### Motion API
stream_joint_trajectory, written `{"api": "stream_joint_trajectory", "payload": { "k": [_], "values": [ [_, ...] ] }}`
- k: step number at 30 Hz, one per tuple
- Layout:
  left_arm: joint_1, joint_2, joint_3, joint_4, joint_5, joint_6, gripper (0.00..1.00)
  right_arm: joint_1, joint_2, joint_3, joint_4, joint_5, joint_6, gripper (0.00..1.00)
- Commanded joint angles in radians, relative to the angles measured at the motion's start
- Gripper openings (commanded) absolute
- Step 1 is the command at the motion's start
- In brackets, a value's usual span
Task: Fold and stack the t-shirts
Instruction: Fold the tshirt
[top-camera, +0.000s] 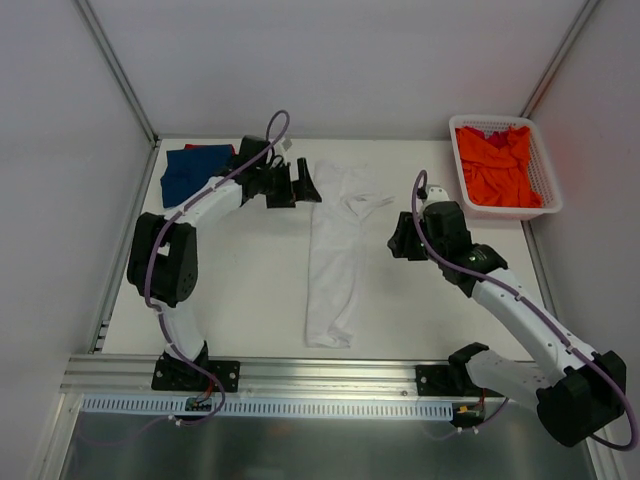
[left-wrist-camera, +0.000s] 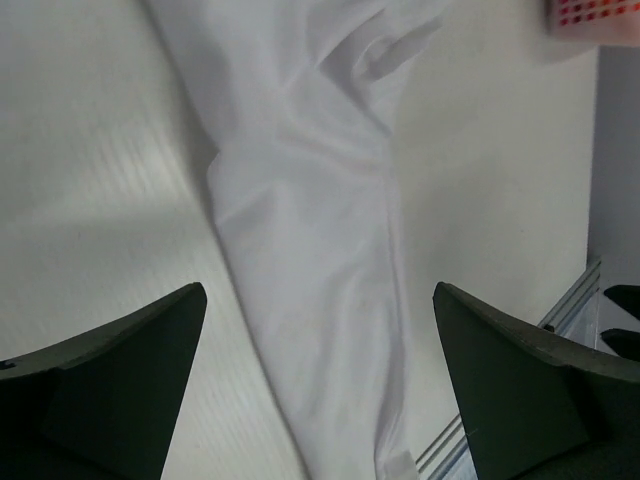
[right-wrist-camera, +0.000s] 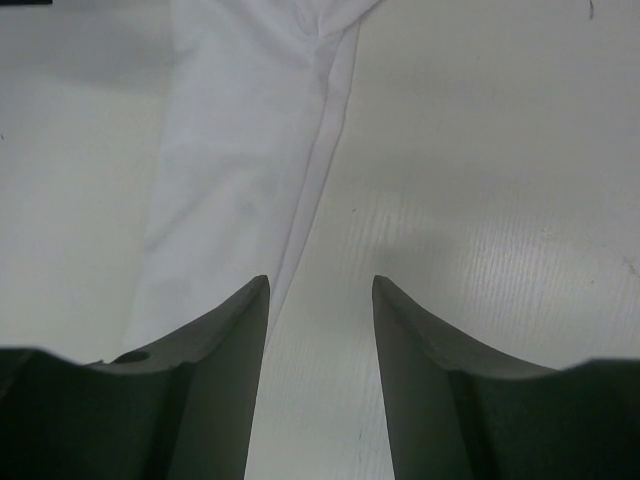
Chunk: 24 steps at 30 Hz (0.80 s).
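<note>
The white t-shirt (top-camera: 335, 255) lies folded in a long strip mid-bench (top-camera: 240, 290). The left gripper (top-camera: 305, 183) hovers just beside its far left corner, jaws spread wide and empty. The right gripper (top-camera: 400, 240) hangs near its right edge, jaws partly apart, gripping nothing. The dark blue t-shirt (top-camera: 190, 172) lies far left of it. The orange t-shirt (top-camera: 495, 165) fills the basket (top-camera: 548, 205) far right.

Dark blue t-shirt (top-camera: 185, 175) at 11 o'clock partly hidden by left arm (top-camera: 208, 198); red t-shirt (top-camera: 207, 147) only a sliver beyond it; white t-shirt (left-wrist-camera: 300, 260) cropped in both wrist views.
</note>
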Motion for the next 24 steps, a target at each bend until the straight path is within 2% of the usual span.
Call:
{"api": "stream_joint_trajectory", "payload": {
  "k": [1, 12, 16, 20, 24],
  "values": [
    [-0.003, -0.052, -0.137, -0.017, -0.062, -0.049, 0.99, 0.009, -0.034, -0.058, 0.002, 0.000, 0.052, 0.49],
    [-0.029, -0.288, -0.537, 0.068, -0.102, -0.140, 0.98, 0.116, -0.033, -0.191, 0.005, 0.049, 0.154, 0.49],
    [-0.053, -0.342, -0.634, 0.109, -0.099, -0.175, 0.98, 0.132, -0.019, -0.193, -0.001, 0.147, 0.174, 0.50],
    [-0.092, -0.372, -0.706, 0.141, -0.093, -0.213, 0.98, 0.106, 0.108, -0.075, 0.004, 0.179, 0.114, 0.52],
    [-0.122, -0.411, -0.768, 0.157, -0.099, -0.230, 0.98, 0.021, 0.318, 0.119, 0.010, 0.124, 0.085, 0.52]
  ]
}}
